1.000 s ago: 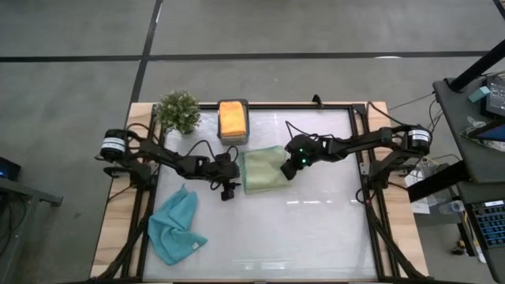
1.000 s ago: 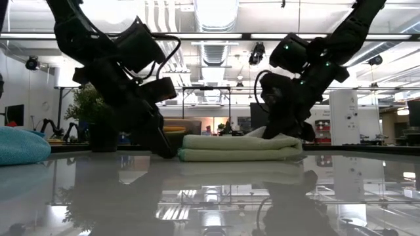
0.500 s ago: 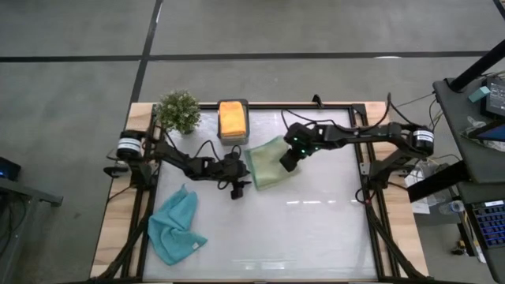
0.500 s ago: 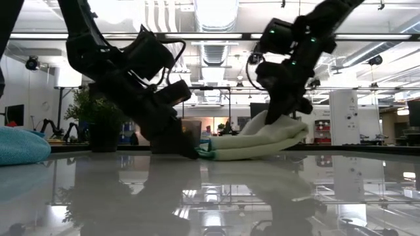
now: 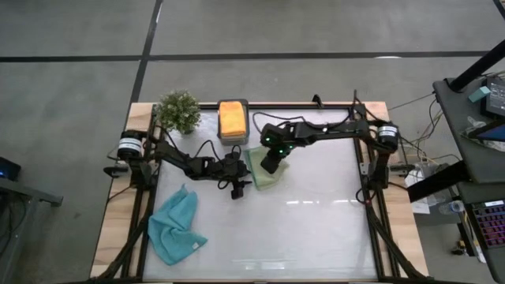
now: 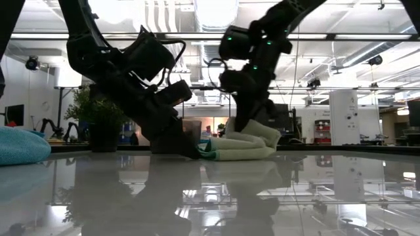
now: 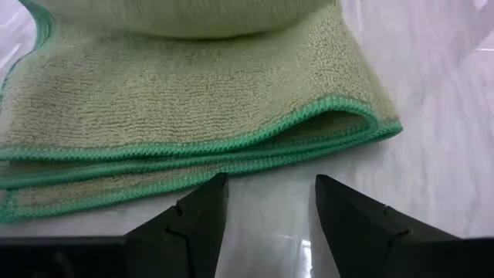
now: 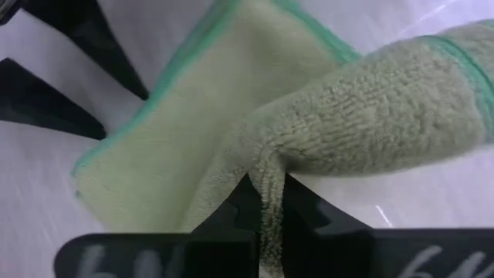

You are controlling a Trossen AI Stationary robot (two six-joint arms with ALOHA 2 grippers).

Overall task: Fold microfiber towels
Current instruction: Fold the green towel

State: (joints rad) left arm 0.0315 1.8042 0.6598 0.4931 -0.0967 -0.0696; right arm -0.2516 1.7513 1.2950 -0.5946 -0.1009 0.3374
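Note:
A folded sage green towel [image 5: 267, 175] lies on the table near its middle. My right gripper [image 5: 270, 163] is shut on it, above its middle. My left gripper [image 7: 270, 208] stands open and low over the table, just short of the towel's stacked left edges [image 7: 193, 154], with nothing between its fingers. A light blue towel [image 5: 175, 226] lies crumpled at the near left. An orange towel [image 5: 232, 118] rests on a small dark box at the far side. My right gripper pinches a gathered fold of the green towel [image 8: 266, 174] between its two fingers, taken from the towel's right side. The fingers come from above, slanting down toward the table's left. The held part is raised and curls over the rest [image 6: 252, 134], which lies flat on the table.
A small potted plant [image 5: 178, 110] stands at the far left corner, next to the box with the orange towel. The glossy white tabletop [image 5: 316, 229] stretches to the near and right sides. The room behind shows in the low view.
My right gripper has risen and gone toward the table's left, tipping steeper, drawing the green towel's right side up and over the rest; the towel is now narrower. My left gripper has moved slightly right, up to the towel's left edge, and stays open.

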